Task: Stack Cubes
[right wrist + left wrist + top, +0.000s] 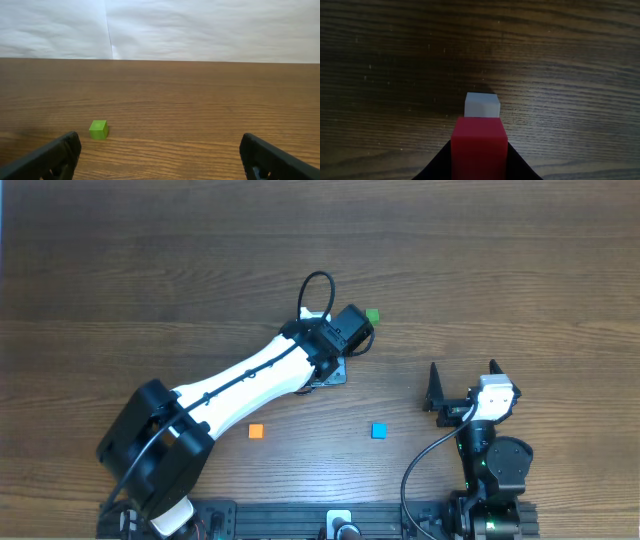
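Red cube [479, 145] is being gripped by the left jaws near a white cube [482, 105]; releasing off-centre could topple it. Right jaws are sitting wide open, empty.

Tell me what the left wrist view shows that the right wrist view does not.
Left wrist view, not the right: a red cube held in the left gripper, with a white cube on the table just past it. Right wrist view, not the left: a green cube standing alone, the open right gripper, and a white backdrop behind the table. Both: the same brown wooden table.
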Action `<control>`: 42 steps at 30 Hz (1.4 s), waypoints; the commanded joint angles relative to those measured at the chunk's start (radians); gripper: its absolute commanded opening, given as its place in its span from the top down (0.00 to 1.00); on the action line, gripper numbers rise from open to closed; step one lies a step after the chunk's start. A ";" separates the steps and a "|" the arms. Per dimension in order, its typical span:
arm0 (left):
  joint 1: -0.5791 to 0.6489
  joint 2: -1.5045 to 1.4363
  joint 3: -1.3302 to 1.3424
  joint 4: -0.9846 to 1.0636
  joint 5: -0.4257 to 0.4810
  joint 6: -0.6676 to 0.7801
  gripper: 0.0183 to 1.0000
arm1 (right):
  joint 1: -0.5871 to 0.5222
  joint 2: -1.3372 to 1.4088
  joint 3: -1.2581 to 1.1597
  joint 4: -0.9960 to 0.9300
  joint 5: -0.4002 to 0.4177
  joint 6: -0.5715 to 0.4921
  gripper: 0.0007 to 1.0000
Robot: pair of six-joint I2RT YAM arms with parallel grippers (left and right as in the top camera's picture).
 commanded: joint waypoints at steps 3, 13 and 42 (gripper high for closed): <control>0.008 0.048 -0.001 0.025 0.003 -0.018 0.98 | 0.005 -0.005 -0.007 0.000 -0.008 0.000 0.01; 0.008 0.061 -0.001 0.038 0.006 -0.018 0.98 | 0.005 -0.005 -0.007 0.000 -0.007 0.000 0.01; 0.010 0.076 -0.001 0.043 0.002 -0.018 0.98 | 0.005 -0.005 -0.007 0.000 -0.007 0.000 0.01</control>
